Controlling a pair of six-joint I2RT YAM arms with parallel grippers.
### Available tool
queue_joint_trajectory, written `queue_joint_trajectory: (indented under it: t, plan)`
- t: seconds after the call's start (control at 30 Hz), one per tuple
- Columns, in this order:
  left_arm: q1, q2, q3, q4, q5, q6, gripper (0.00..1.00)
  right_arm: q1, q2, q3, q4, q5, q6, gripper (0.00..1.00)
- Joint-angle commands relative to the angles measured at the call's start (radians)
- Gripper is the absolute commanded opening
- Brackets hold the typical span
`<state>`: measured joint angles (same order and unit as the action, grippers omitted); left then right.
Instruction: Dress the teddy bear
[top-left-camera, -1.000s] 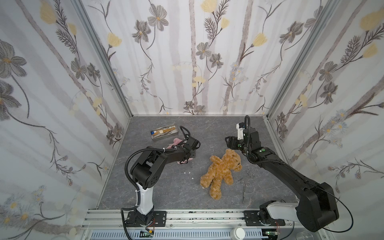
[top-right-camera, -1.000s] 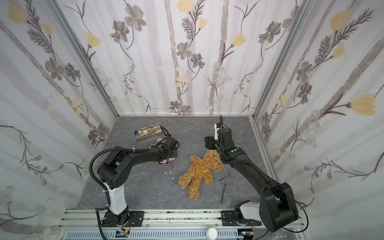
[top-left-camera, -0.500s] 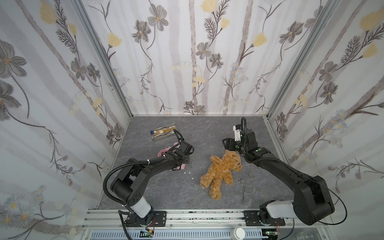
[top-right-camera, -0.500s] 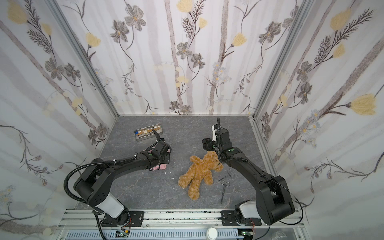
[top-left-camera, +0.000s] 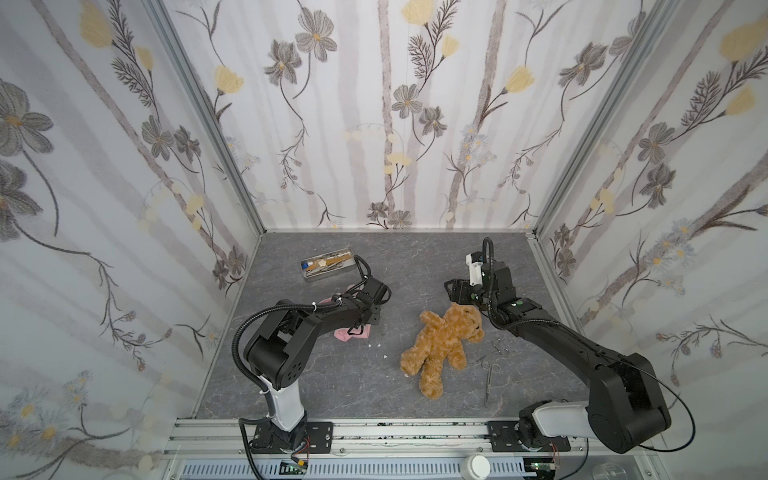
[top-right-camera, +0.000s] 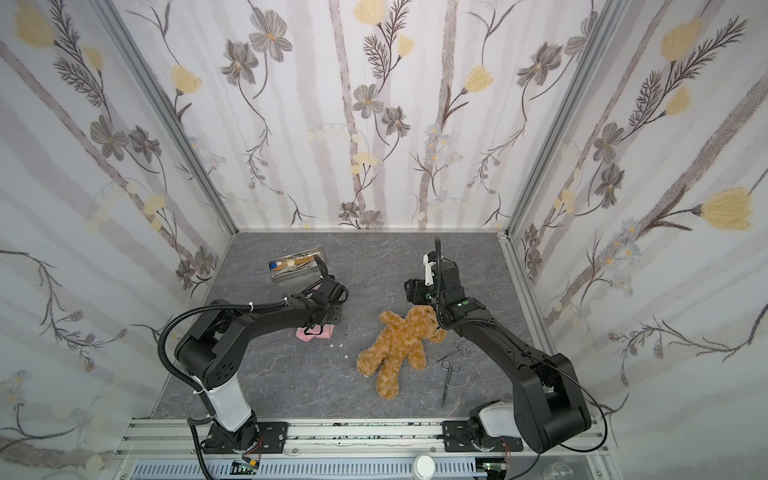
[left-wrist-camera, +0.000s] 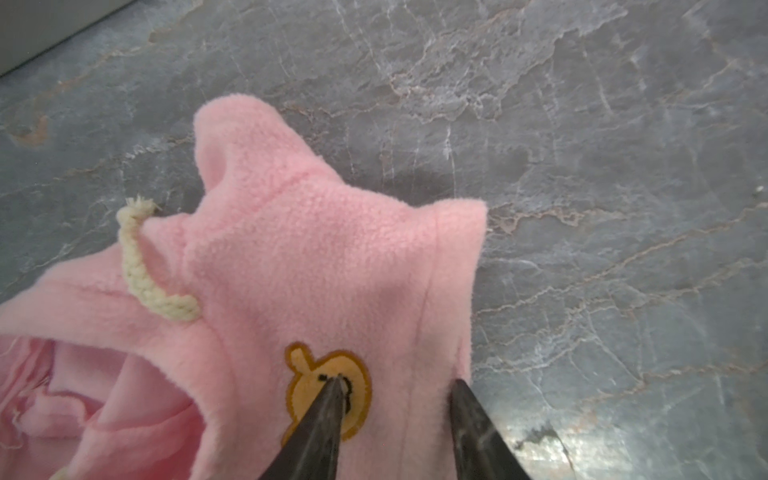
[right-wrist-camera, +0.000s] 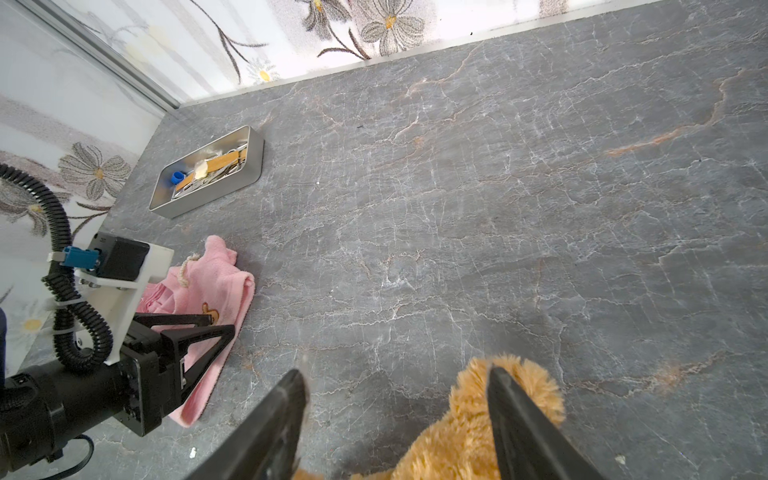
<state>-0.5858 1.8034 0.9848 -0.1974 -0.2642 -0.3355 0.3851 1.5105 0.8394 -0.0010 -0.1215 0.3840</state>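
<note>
Golden-brown teddy bear (top-left-camera: 444, 345) lies sprawled on the grey tabletop (top-left-camera: 415, 257), scissors (top-left-camera: 490, 376) just beside it. Right hand (right-wrist-camera: 395, 372) unclenched, jaws apart over its head. Left hand (left-wrist-camera: 397, 380) part-open, tips on pink shirt (left-wrist-camera: 311, 249).

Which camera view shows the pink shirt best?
The left wrist view: the shirt fills it, with emblem and cord clear. In both top views the left arm hides most of it. The right wrist view shows it small, partly behind the left gripper.
</note>
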Motion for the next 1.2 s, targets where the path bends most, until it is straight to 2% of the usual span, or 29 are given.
queue_joint_trajectory:
  t: [0.0, 0.13, 0.23, 0.77, 1.0, 1.17]
  plan:
    - [0.005, 0.001, -0.011, -0.011, -0.001, 0.004, 0.37, 0.001, 0.005, 0.003, 0.04, -0.005, -0.002, 0.7]
    - [0.006, -0.002, -0.012, -0.011, 0.016, 0.004, 0.27, 0.001, 0.013, 0.004, 0.039, -0.007, -0.001, 0.7]
    - [0.007, -0.018, -0.013, -0.01, 0.027, 0.005, 0.23, 0.002, 0.007, -0.002, 0.039, -0.007, 0.0, 0.7]
    - [0.018, -0.066, -0.029, -0.011, 0.04, 0.022, 0.25, 0.015, -0.003, -0.022, 0.045, -0.012, 0.012, 0.7]
    - [0.027, -0.103, -0.041, -0.007, 0.043, 0.017, 0.12, 0.027, 0.002, -0.02, 0.046, -0.012, 0.01, 0.7]
    - [0.029, -0.167, -0.065, 0.061, 0.096, 0.018, 0.0, 0.072, 0.037, 0.009, 0.111, -0.091, 0.001, 0.69]
